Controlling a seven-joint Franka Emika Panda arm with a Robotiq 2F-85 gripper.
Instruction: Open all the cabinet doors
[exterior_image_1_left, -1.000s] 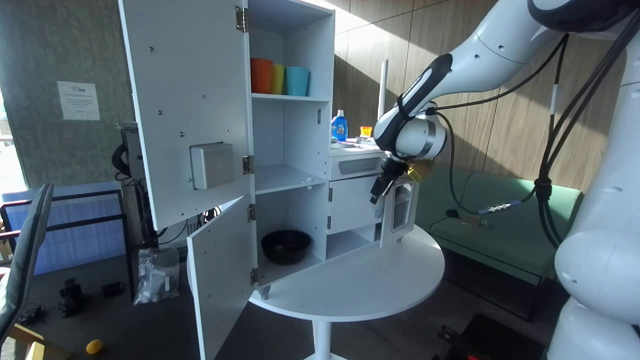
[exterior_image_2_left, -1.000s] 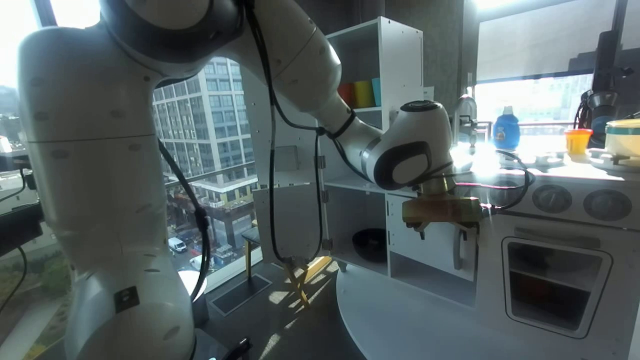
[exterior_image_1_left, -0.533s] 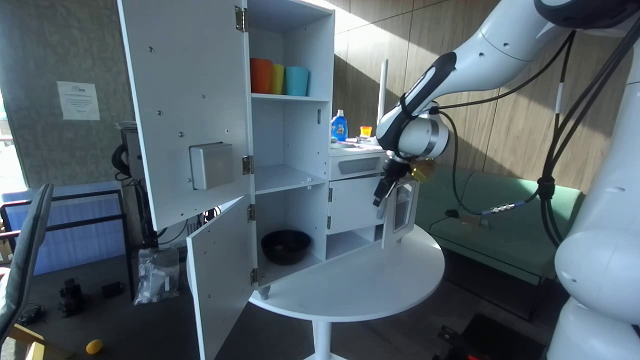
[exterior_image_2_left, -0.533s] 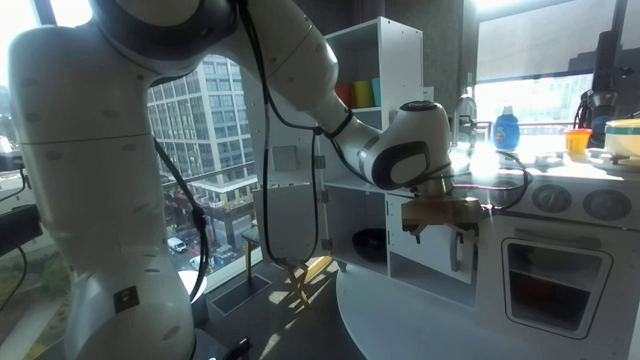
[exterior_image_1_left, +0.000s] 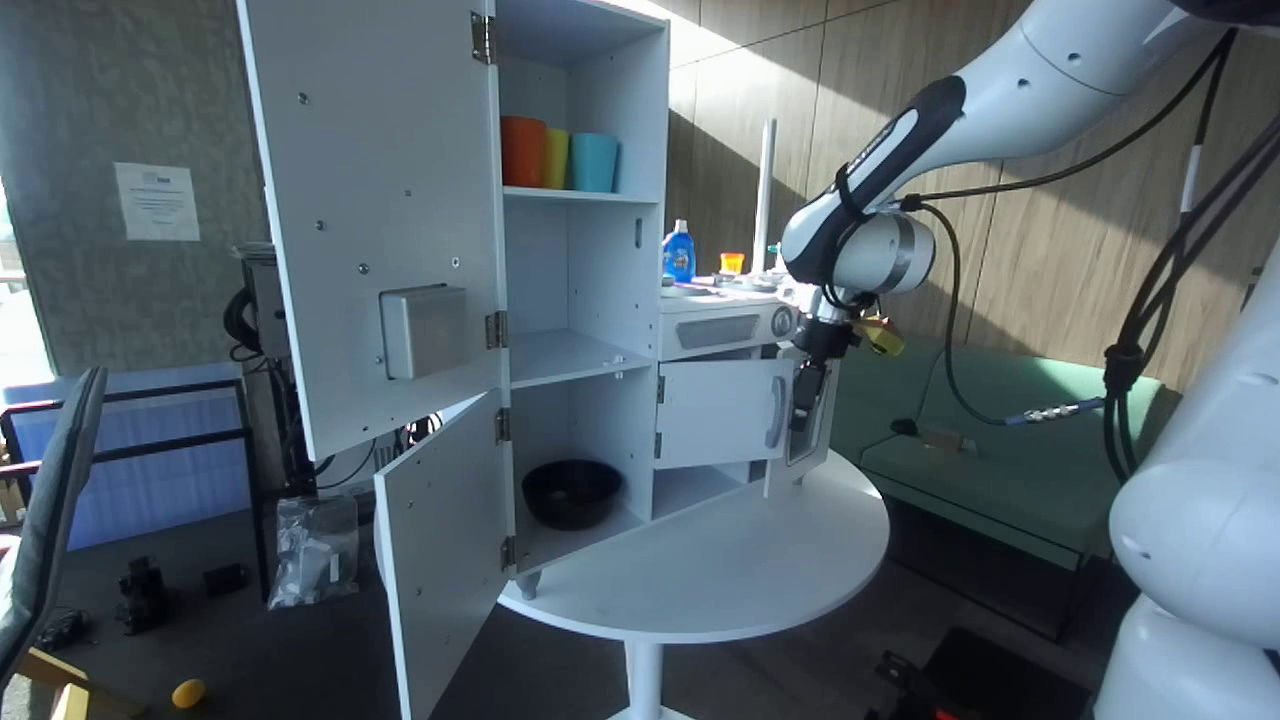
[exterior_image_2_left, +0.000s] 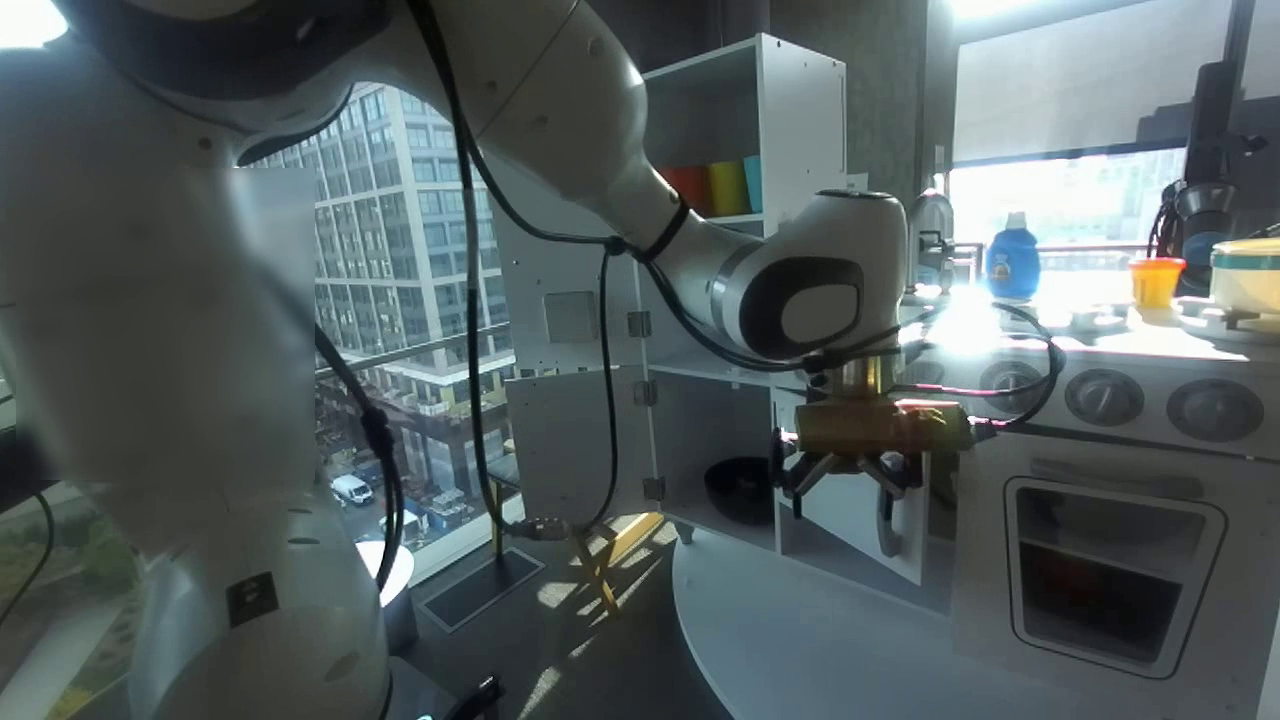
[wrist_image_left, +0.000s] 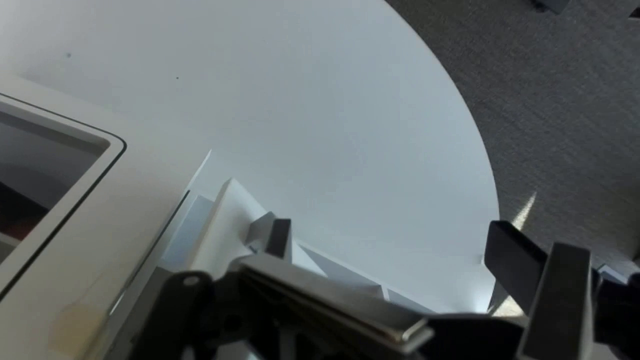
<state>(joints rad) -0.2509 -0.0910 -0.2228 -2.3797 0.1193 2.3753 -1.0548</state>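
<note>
The small white cabinet door (exterior_image_1_left: 712, 412) stands partly open, with its grey handle (exterior_image_1_left: 776, 410). The door also shows in an exterior view (exterior_image_2_left: 858, 520) and at the lower left of the wrist view (wrist_image_left: 220, 230). My gripper (wrist_image_left: 395, 240) is open and empty. One finger is close to the handle (wrist_image_left: 261, 230) in the wrist view; I cannot tell whether they touch. The gripper is just outside the handle edge in an exterior view (exterior_image_1_left: 803, 398). The tall upper door (exterior_image_1_left: 380, 200) and lower left door (exterior_image_1_left: 450, 550) stand wide open. The oven door (exterior_image_2_left: 1110, 570) looks shut.
The cabinet stands on a round white table (exterior_image_1_left: 760, 590). A black bowl (exterior_image_1_left: 571, 494) is in the lower compartment and coloured cups (exterior_image_1_left: 594, 162) are on the upper shelf. A blue bottle (exterior_image_2_left: 1013, 258) and orange cup (exterior_image_2_left: 1156, 282) stand on the counter.
The small door has swung further open and its handle is uncovered. My gripper has moved outward from the cabinet and lower, and its fingers are still spread wide.
</note>
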